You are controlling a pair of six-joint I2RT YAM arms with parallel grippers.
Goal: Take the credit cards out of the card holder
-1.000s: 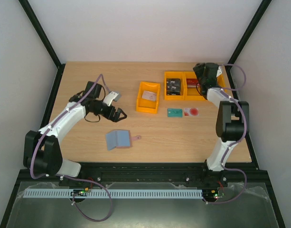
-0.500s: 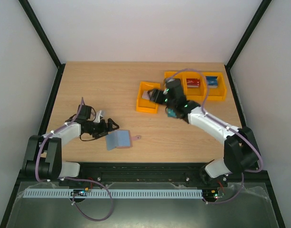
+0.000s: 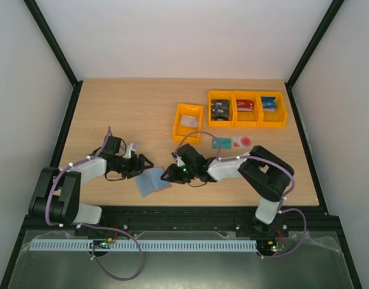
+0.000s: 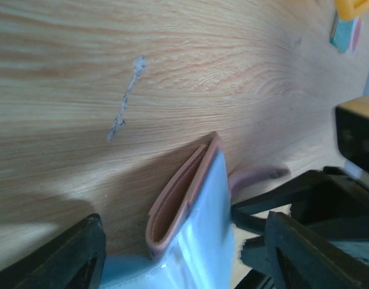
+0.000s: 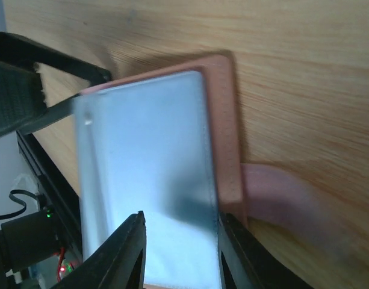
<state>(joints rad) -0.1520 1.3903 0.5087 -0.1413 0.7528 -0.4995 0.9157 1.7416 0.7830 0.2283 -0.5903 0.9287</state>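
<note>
The pinkish-brown card holder [image 4: 172, 205] lies near the table's front, its mouth open toward my left gripper. Its light blue-grey lining shows. My left gripper [image 3: 143, 164] is open, and its fingers straddle the holder's open end without touching. My right gripper [image 3: 167, 176] reaches in from the right. In the right wrist view its jaws stand apart over the lining [image 5: 148, 150], one tip beside the holder's rim [image 5: 223, 120]. The red-and-white credit card [image 3: 243, 142] lies flat farther back.
A teal card [image 3: 221, 142] lies beside the red one. An orange bin [image 3: 188, 123] stands behind the holder. A row of three orange bins [image 3: 247, 109] with small items sits at the back right. The table's front edge is just below the holder.
My right arm swung from the back-right bins down to the holder, and its jaws narrowed. My left gripper dropped to the holder's left end and closed slightly. The holder's tab is now covered.
</note>
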